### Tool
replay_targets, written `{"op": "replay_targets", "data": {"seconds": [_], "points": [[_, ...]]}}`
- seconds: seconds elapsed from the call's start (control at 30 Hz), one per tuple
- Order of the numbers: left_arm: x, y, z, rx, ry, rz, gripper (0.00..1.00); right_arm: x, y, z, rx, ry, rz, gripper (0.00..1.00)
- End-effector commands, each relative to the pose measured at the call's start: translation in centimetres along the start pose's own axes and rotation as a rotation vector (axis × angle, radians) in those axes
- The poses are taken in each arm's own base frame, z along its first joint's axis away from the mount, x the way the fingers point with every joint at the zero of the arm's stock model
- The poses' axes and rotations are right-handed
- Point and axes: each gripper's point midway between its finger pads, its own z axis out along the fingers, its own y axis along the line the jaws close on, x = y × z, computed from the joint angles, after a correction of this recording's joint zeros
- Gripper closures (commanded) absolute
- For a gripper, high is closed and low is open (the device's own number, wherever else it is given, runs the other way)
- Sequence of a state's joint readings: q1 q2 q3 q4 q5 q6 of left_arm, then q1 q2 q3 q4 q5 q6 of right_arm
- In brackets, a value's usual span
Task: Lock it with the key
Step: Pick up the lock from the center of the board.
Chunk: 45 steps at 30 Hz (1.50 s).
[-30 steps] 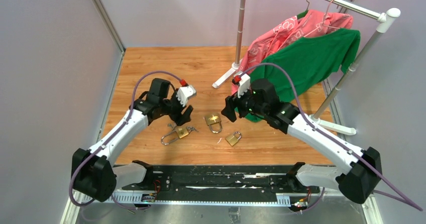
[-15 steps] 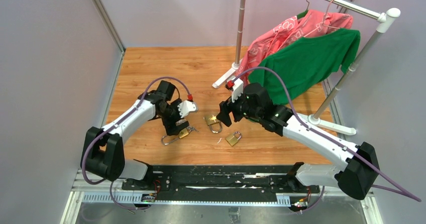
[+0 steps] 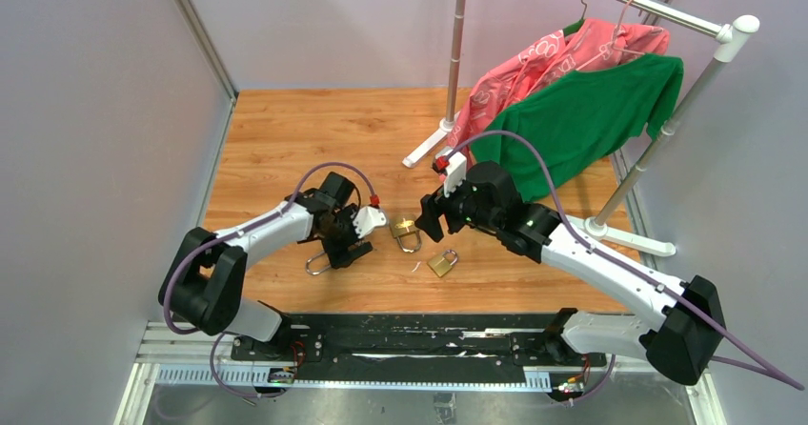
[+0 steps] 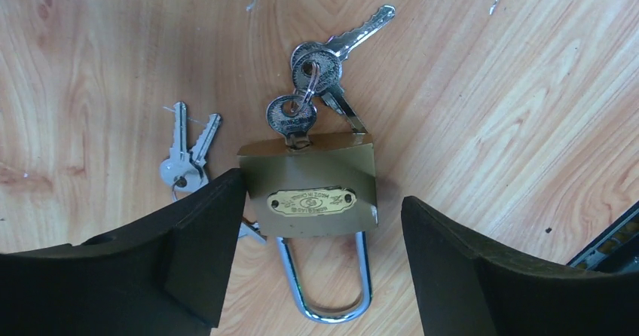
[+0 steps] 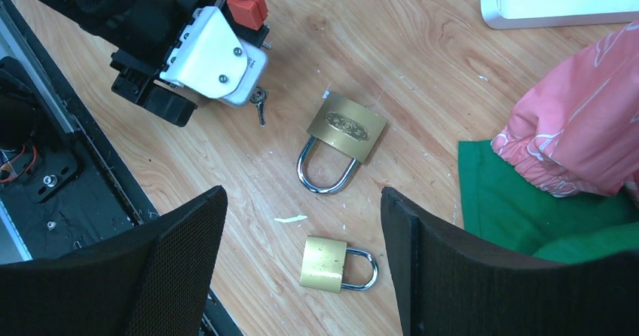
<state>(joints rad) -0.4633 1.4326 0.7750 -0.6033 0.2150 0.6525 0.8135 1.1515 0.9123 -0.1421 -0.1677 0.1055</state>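
Grasp step, it seems: the left hand (image 4: 320, 223), spread apart, straddles the padlock (image 4: 309, 178) on the table (image 4: 490, 87), key (image 4: 287, 116) in its keyhole at 12 o'clock, shackle (image 4: 331, 310) at 6. Next, clamp the body so the right hand (image 5: 303, 200), also apart, can turn the key.

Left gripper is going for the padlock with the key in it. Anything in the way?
Nothing visible. The left gripper is open, one finger on each side of the padlock; a loose key pair lies just outside one finger.
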Motion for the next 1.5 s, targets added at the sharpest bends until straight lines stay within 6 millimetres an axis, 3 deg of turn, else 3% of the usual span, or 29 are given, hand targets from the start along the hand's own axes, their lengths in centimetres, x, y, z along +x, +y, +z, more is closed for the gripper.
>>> {"op": "replay_targets", "data": {"seconds": [0.0, 0.17, 0.33, 0.5, 0.67, 0.7, 0.73, 0.83, 0.93, 1.07, 1.13, 1.3, 1.47], "points": [[-0.3, -0.1, 0.6, -0.024, -0.009, -0.025, 0.22, 0.5, 0.0, -0.4, 0.011, 0.009, -0.021, 0.23], [0.9, 0.1, 1.8, -0.057, 0.023, -0.038, 0.21, 0.4, 0.0, -0.3, 0.013, 0.010, -0.025, 0.23], [0.4, 0.5, 2.2, -0.062, 0.017, -0.062, 0.24, 0.5, -0.2, -0.5, 0.021, 0.011, -0.030, 0.23], [2.4, -0.6, 2.3, -0.018, 0.085, -0.010, 0.45, 0.4, -0.4, -1.1, 0.035, 0.002, -0.037, 0.23], [1.9, -1.2, 1.4, -0.001, 0.052, 0.015, 0.79, 0.2, -0.7, -1.6, 0.054, -0.019, -0.049, 0.23], [1.8, -1.4, 1.3, 0.011, 0.046, 0.018, 0.95, 0.2, -0.7, -1.5, 0.053, -0.022, -0.046, 0.22], [1.5, -1.6, 1.1, 0.023, 0.036, 0.016, 1.00, 0.4, -0.8, -1.3, 0.056, -0.014, -0.039, 0.22], [-0.4, -1.5, -0.3, 0.032, -0.022, 0.010, 1.00, 0.8, -1.7, -0.4, 0.115, 0.012, 0.042, 0.22], [-3.9, -0.8, -3.0, -0.017, -0.158, 0.095, 1.00, 0.4, -2.5, 0.2, 0.139, -0.006, 0.188, 0.22], [-8.1, -1.6, -5.7, -0.074, -0.382, 0.238, 1.00, -0.6, -3.2, 0.9, 0.110, -0.079, 0.336, 0.24], [-8.7, -2.1, -5.6, -0.075, -0.412, 0.275, 1.00, -0.7, -2.7, 1.9, 0.070, -0.104, 0.384, 0.24], [-11.1, -1.1, -5.4, -0.133, -0.481, 0.313, 1.00, 0.8, 0.1, 5.4, -0.101, -0.027, 0.528, 0.25], [-13.3, -0.6, -6.1, -0.173, -0.544, 0.389, 1.00, 0.0, 1.7, 7.8, -0.175, 0.000, 0.532, 0.25]]}}
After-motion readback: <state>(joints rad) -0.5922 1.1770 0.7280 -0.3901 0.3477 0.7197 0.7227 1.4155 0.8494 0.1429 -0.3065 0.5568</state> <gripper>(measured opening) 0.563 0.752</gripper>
